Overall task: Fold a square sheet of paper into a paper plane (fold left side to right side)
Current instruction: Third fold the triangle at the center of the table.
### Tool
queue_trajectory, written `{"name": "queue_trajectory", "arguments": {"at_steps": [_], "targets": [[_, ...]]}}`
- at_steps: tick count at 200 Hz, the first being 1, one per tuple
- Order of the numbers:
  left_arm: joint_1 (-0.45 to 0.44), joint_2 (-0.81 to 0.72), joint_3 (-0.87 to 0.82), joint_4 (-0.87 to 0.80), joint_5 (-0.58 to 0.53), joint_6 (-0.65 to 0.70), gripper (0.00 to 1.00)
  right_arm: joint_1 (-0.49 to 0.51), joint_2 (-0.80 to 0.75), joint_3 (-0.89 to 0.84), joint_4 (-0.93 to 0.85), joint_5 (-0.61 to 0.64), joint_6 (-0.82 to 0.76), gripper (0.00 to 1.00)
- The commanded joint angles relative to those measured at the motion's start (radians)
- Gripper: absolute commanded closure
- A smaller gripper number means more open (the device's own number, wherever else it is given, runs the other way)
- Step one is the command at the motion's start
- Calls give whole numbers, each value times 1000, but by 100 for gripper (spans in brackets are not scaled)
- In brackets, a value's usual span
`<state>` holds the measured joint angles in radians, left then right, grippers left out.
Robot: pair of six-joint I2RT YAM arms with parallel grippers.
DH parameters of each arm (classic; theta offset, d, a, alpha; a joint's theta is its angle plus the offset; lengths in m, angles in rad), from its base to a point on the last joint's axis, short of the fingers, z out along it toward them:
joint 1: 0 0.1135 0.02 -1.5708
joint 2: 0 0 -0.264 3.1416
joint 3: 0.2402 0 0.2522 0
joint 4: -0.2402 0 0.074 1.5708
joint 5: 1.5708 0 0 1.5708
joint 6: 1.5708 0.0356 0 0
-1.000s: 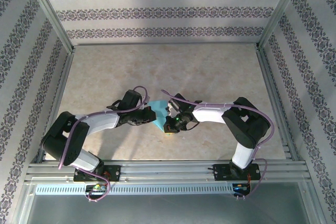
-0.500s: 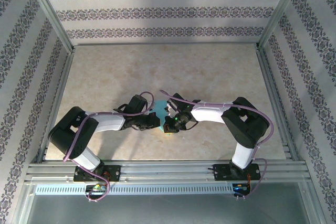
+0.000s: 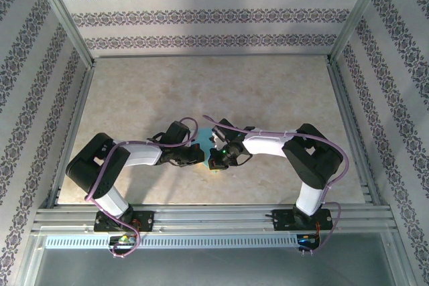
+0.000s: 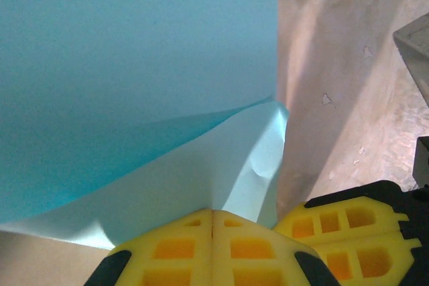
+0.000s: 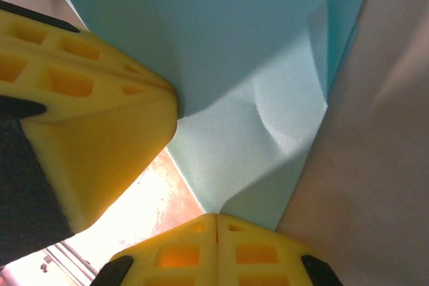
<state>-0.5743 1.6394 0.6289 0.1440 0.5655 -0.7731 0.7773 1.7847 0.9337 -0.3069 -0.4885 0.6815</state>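
Yellow foam tips of left gripper (image 4: pixel 212 215) are clenched, pinching the raised flap of the square sheet of paper (image 4: pixel 134 65). Right gripper (image 5: pixel 216 220) is clenched at the flap edge; grip unclear. Sheet sits mid-bench (image 3: pixel 214 85), toward the near edge. Thin, light, floppy, dents easily: hold edges or corners. No readable markings.
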Motion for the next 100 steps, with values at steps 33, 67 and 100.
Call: {"name": "queue_trajectory", "arguments": {"at_steps": [33,67,100], "targets": [[48,14,11,-82,-83,19,96,5,56,-18,-126,126,-22,100],[118,-1,14,-132,-101,76,96,5,57,-15,-129,125,-23,100],[191,1,24,-154,-107,134,96,5,57,-12,-134,124,-26,100]]}}
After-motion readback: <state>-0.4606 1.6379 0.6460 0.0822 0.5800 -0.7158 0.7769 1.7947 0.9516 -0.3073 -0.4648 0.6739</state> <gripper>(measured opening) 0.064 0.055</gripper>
